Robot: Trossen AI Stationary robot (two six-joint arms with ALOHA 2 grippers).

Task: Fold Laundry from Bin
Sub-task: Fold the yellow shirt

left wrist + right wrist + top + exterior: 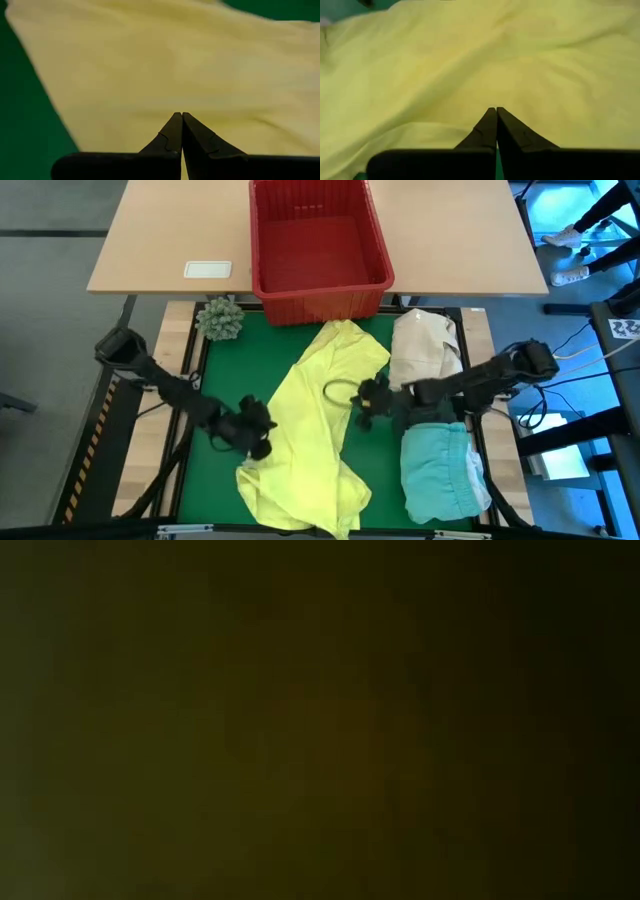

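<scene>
High view: bright red bin (320,242) at the far middle of the counter (170,235), standing on the pale wood part with its near wall reaching the edge of the green mat (215,380); nothing visible inside it. Yellow garment (310,435) spread in a long diagonal band across the mat, from just in front of the bin down to the near edge. Turquoise garment (440,470) folded in a block at the near right of the mat, with the cream-white bundle (425,345) just beyond it. Small green spiky ball (220,318) at the mat's far left corner, beside the bin. White card (208,269) on the wood, left of the bin. Left gripper (262,442) above the yellow garment's left edge, near its lower end. Right gripper (362,418) above the garment's right edge, about midway along.

Low view: wholly dark, nothing to tell.

Left wrist view: fingers (172,132) pressed together tip to tip, empty above the yellow cloth, which fills most of the frame; green mat on one side.

Right wrist view: fingers (490,127) likewise shut tight, tips meeting above the rumpled yellow cloth, empty.
</scene>
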